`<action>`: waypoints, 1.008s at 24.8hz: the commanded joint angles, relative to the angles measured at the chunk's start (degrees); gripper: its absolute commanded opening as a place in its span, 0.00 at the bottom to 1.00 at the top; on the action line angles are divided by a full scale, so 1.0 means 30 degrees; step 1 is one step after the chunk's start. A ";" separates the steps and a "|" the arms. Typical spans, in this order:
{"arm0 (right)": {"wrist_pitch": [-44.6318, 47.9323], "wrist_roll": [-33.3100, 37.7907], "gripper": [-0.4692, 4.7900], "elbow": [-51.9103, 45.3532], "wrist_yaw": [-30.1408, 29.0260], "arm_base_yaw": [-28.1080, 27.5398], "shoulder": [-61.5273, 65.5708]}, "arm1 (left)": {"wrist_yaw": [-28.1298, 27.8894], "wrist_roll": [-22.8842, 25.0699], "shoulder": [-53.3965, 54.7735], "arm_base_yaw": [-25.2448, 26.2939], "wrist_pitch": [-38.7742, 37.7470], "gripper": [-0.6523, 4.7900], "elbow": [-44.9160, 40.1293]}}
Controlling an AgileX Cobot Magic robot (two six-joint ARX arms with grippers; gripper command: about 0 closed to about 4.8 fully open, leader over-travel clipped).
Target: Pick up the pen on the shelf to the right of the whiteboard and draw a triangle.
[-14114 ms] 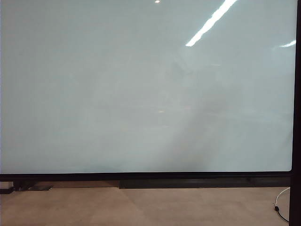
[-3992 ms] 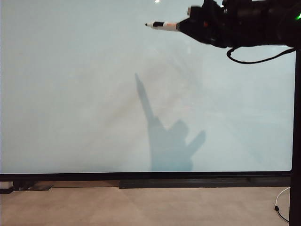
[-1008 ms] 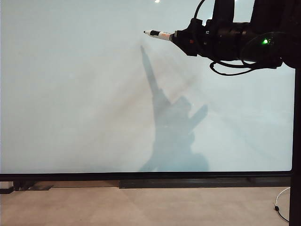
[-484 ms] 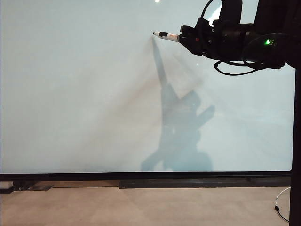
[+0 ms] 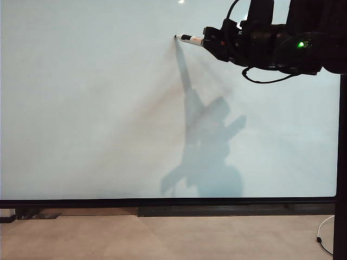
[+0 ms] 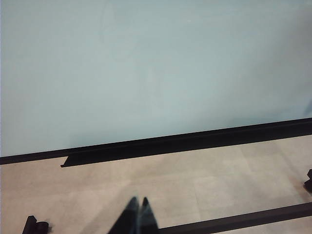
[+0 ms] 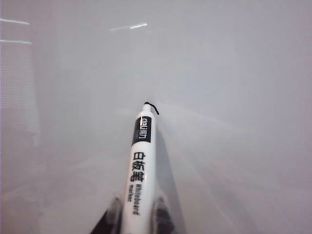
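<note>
My right gripper [image 5: 212, 42] clamps the slim white marker pen [image 5: 192, 39], tip touching the glossy white whiteboard [image 5: 81, 108] upper-centre. Left gripper [image 6: 136, 207] closed, empty, low near the floor.

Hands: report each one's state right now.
Left hand: shut, empty, low above the floor.
Right hand: shut on the pen, tip at the whiteboard.

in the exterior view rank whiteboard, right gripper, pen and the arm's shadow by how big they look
1. whiteboard
2. arm's shadow
3. right gripper, shut on the pen; it is nearer the camera, so its rank is unsure
4. pen
</note>
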 commanded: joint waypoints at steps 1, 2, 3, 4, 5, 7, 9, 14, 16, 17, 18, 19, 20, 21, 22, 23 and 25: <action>-0.0233 0.0095 0.08 0.0124 0.0350 -0.0022 0.0138 | 0.0066 0.0015 -0.0007 -0.0007 -0.0051 0.11 0.0058; -0.0350 0.0095 0.08 0.0124 0.0357 -0.0022 0.0226 | 0.0066 0.0015 -0.0007 -0.0007 -0.0051 0.11 0.0058; -0.0525 0.0102 0.08 0.0124 0.0350 -0.0022 0.0255 | 0.0066 0.0015 -0.0007 -0.0007 -0.0058 0.11 0.0058; -0.0685 0.0102 0.08 0.0124 0.0350 -0.0022 0.0255 | 0.0058 0.0015 -0.0007 -0.0007 -0.0051 0.11 0.0058; -0.0750 0.0102 0.08 0.0124 0.0350 -0.0022 0.0255 | 0.0066 0.0015 -0.0007 -0.0007 -0.0051 0.11 0.0058; -0.0823 0.0095 0.08 0.0124 0.0321 -0.0015 0.0262 | 0.0066 0.0015 -0.0007 -0.0007 -0.0051 0.11 0.0058; -0.0809 0.0095 0.08 0.0124 0.0262 -0.0015 0.0262 | 0.0066 0.0015 -0.0007 -0.0007 -0.0051 0.11 0.0058; -0.1035 0.0087 0.08 0.0124 -0.0102 0.0022 0.0262 | 0.0066 0.0015 -0.0007 -0.0007 -0.0051 0.11 0.0058; -0.1137 0.0087 0.08 0.0124 -0.0109 0.0022 0.0270 | 0.0066 0.0015 -0.0007 -0.0007 -0.0051 0.11 0.0058; -0.1137 0.0087 0.08 0.0124 -0.0109 0.0029 0.0313 | 0.0066 0.0015 -0.0007 -0.0007 -0.0051 0.11 0.0058; -0.1056 0.0095 0.08 0.0124 -0.0109 0.0036 0.0401 | 0.0066 0.0015 -0.0007 -0.0007 -0.0051 0.11 0.0058; -0.1086 0.0095 0.08 0.0131 -0.0102 0.0036 0.0452 | 0.0066 0.0015 -0.0007 -0.0007 -0.0058 0.11 0.0058; -0.1078 0.0124 0.08 0.0131 -0.0131 0.0036 0.0648 | 0.0066 0.0015 -0.0007 -0.0007 -0.0051 0.11 0.0058; -0.1078 0.0226 0.08 0.0131 -0.0197 0.0036 0.0743 | 0.0066 0.0015 -0.0007 -0.0007 -0.0051 0.11 0.0058; -0.1093 0.0335 0.08 0.0131 -0.0270 0.0036 0.0838 | 0.0066 0.0015 -0.0007 -0.0007 -0.0051 0.11 0.0058; -0.1049 0.0546 0.08 0.0146 -0.0525 0.0036 0.0976 | 0.0066 0.0015 -0.0007 -0.0007 -0.0051 0.11 0.0058; -0.1049 0.0678 0.08 0.0175 -0.0597 0.0080 0.1180 | 0.0066 0.0015 -0.0007 -0.0007 -0.0051 0.11 0.0058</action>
